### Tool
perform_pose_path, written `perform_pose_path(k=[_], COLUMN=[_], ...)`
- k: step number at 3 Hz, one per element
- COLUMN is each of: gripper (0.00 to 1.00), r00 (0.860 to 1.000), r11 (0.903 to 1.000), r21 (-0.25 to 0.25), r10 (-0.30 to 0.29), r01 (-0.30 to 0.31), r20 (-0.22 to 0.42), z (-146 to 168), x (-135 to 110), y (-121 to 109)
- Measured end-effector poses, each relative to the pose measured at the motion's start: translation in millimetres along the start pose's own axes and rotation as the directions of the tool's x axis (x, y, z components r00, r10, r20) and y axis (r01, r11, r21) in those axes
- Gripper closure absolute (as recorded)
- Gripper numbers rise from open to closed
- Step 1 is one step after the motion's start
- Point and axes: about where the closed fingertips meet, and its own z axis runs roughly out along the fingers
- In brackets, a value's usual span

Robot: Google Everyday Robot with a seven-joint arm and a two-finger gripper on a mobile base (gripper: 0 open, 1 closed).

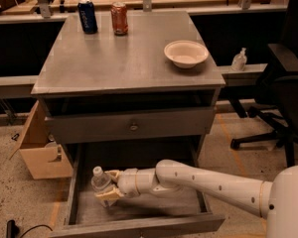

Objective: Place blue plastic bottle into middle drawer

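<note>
**Bottle being released low inside the open drawer, left side**

Position: the bottle is inside the middle drawer, at its left end, close to the left wall. The white cap points up and slightly to the far left, so the body is tilted rather than upright. I cannot tell whether its base touches the plank floor.

Tool: the gripper has reached in from the right. Its two tan fingers are opening around the bottle's body just below the shoulder, one on the near side and one on the far side. The bottle is between them, not beside them.

Handling, as a judgement: clear thin plastic, probably light. The wall likely gives under a squeeze and is smooth enough to slip. The paper label should give a little more friction. A hold at mid-body or just under the shoulder suits it best, since the cap is too narrow. It is not fragile, but it is round and may roll once released.

Not involved: the blue can, red can and bowl on the cabinet top.
</note>
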Motion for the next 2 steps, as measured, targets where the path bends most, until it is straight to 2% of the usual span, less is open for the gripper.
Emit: perform_pose_path(k=[2], gripper=[0.17], r00=[0.998], r11=[0.9988], r21=[0.027], r10=[0.042], r01=[-0.041], r20=[-0.036], z=[10.8], x=[19.0], y=[5.4])
